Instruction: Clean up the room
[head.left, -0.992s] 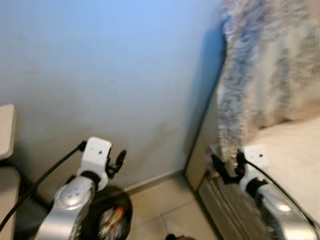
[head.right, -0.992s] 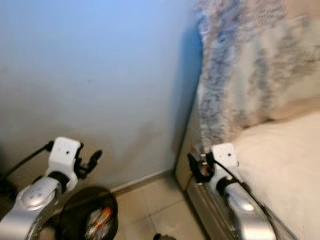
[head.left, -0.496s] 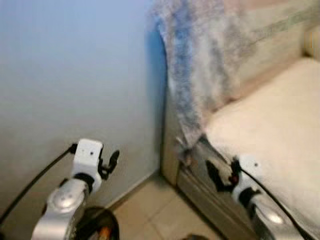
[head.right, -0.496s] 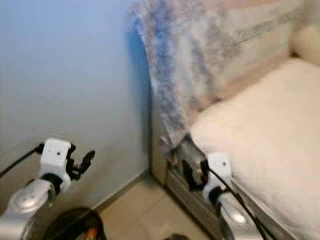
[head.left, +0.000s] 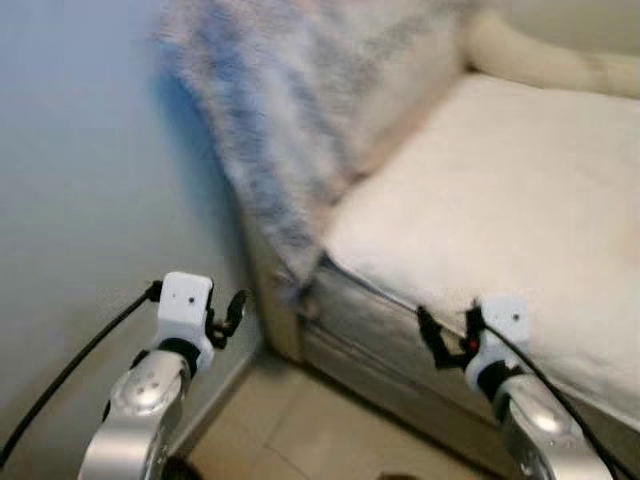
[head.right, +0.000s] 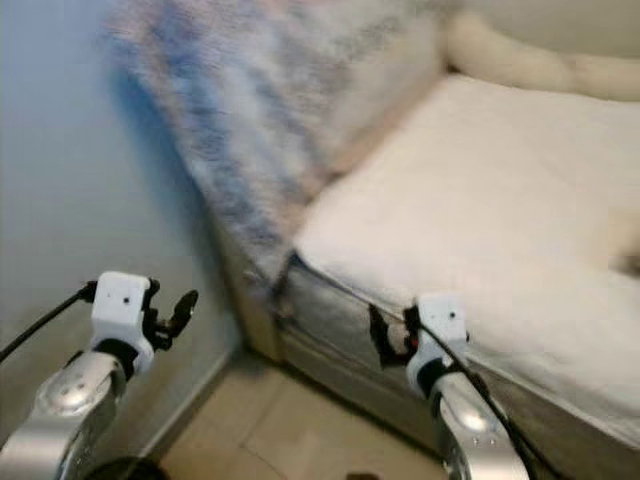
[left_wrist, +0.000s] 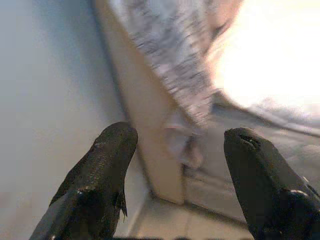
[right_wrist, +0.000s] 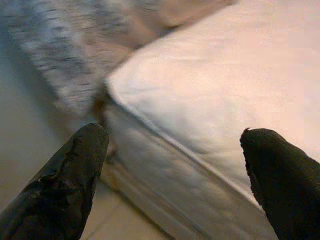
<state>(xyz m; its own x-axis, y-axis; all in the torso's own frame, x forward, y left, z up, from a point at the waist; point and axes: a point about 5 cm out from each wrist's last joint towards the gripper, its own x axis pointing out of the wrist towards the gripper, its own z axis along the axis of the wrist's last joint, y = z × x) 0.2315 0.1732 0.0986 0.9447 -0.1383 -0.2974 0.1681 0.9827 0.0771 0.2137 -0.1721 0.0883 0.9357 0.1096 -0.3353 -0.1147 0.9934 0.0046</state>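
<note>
A bed with a cream mattress stands ahead and to the right. A fluffy grey-blue and white blanket (head.left: 290, 110) hangs over its headboard, next to the wall. My left gripper (head.left: 228, 315) is held up in front of the wall, open, with nothing between its fingers (left_wrist: 107, 165). My right gripper (head.left: 447, 330) hovers before the bed's grey front panel (head.left: 370, 340), also open and holding nothing. In the right wrist view the fingers (right_wrist: 75, 170) point at the mattress's front edge.
A pale blue-grey wall (head.left: 80, 180) runs along the left up to the bed. Beige floor tiles (head.left: 290, 440) lie between wall and bed. A cream bolster sits at the mattress's far side. A dark rounded edge (head.right: 120, 468) peeks in at the bottom left.
The whole view has swung right: the bed now takes up most of the picture and the black bin with rubbish has slid out at the lower left. Both grippers stay open.
</note>
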